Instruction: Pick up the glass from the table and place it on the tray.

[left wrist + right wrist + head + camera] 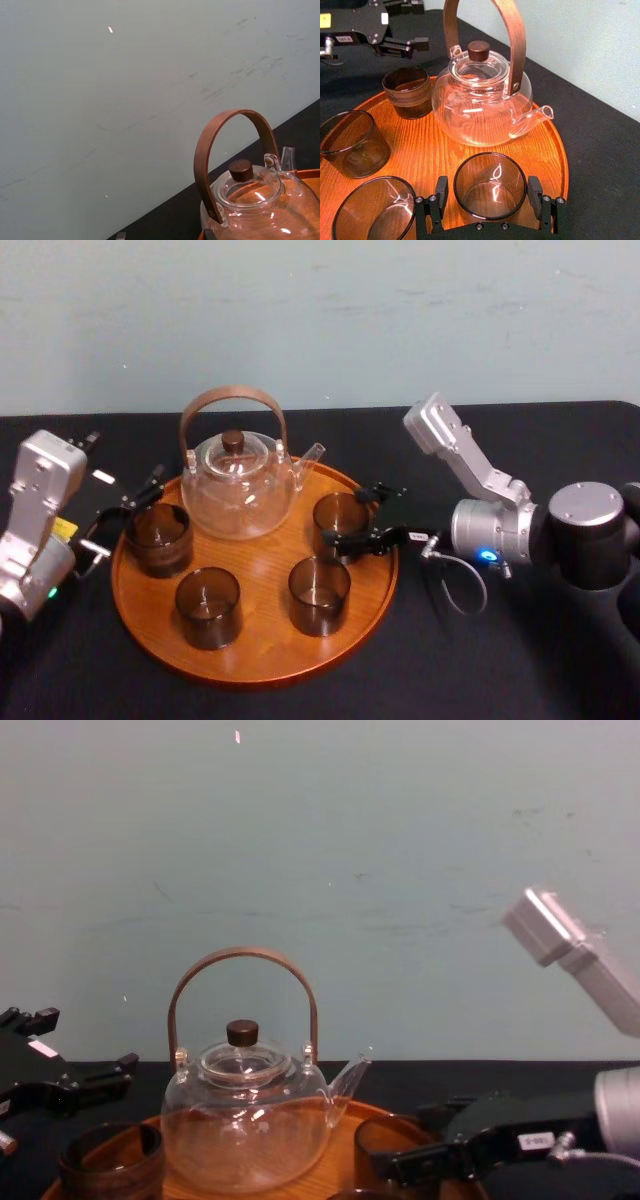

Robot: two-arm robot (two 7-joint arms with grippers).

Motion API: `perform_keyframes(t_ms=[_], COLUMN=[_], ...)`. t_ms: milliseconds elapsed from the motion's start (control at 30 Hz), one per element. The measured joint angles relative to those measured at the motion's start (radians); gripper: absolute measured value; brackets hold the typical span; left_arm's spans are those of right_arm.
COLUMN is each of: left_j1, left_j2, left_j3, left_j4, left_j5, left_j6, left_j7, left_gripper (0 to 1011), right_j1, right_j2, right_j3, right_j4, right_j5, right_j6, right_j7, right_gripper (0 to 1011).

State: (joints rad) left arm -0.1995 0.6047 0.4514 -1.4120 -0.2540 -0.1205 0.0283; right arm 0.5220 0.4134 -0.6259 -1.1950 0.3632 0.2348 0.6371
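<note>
— Black tabletop (520, 670), pale wall (320, 310) behind. Far left, the left gripper (125, 515) hangs spread and empty at the left rim of the tray (260, 665).

— So who's nearer the glass (340, 518)?

— Right side, clearly! It stands upright on the tray beside the spout of the teapot (238, 485), squarely between the wide-apart fingers of the right gripper (489, 192), which aren't clamping it. My call: it backs straight out, rightward.

Even light; teapot (238, 490) glints; faint shadows on tray (262, 645).
</note>
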Motion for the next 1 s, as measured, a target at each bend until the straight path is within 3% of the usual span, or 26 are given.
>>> perform_keyframes(t_ms=[467, 633, 867, 1000], left_j1=[0.000, 0.000, 0.000, 0.000], left_j2=[0.000, 0.000, 0.000, 0.000], left_j3=[0.000, 0.000, 0.000, 0.000], left_j4=[0.000, 0.000, 0.000, 0.000], left_j5=[0.000, 0.000, 0.000, 0.000], left_j6=[0.000, 0.000, 0.000, 0.000], left_j7=[0.000, 0.000, 0.000, 0.000], left_gripper=[1001, 1001, 1001, 1001], right_j1=[-0.090, -0.148, -0.240, -0.289], right_j2=[0.109, 0.171, 0.244, 0.249], right_j3=[0.058, 0.096, 0.168, 0.212], right_j4=[-0.141, -0.217, -0.307, -0.339], right_j5=[0.082, 0.119, 0.165, 0.174], right_j6=[-0.020, -0.038, -0.082, -0.110], right_j7=[0.024, 0.012, -0.038, -0.102], right_gripper=[1002, 1002, 1002, 1002])
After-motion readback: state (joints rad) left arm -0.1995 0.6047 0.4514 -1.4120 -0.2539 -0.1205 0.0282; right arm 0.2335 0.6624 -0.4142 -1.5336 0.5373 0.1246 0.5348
